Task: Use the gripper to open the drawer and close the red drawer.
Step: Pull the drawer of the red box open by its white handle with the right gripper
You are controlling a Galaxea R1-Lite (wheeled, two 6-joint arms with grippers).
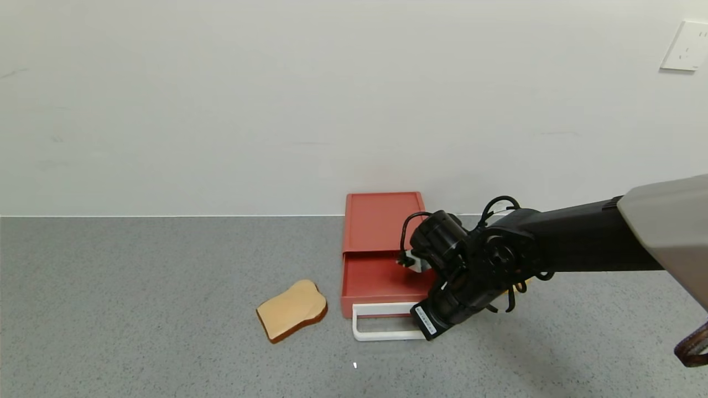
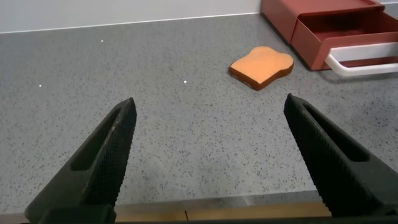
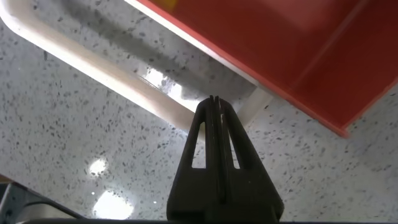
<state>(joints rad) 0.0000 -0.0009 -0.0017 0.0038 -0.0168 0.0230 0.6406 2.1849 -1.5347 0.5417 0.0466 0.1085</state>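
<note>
The flat red box [image 1: 381, 221] lies by the wall, and its drawer [image 1: 376, 279] is slid partly out toward me. The white loop handle [image 1: 381, 334] is on the drawer's front. My right gripper [image 1: 428, 327] is shut with nothing between its fingers. It points down at the handle's right end. In the right wrist view the shut gripper [image 3: 213, 102] overlaps the handle's front bar [image 3: 93, 65] near its corner, just in front of the red drawer [image 3: 280, 43]. My left gripper [image 2: 208, 102] is open and empty, parked well above the table, well away from the drawer [image 2: 348, 34].
A bread slice [image 1: 292, 317] lies on the grey speckled table [image 1: 138, 309], left of the drawer; it also shows in the left wrist view [image 2: 262, 66]. The white wall stands right behind the box, with a socket [image 1: 686, 47] at the upper right.
</note>
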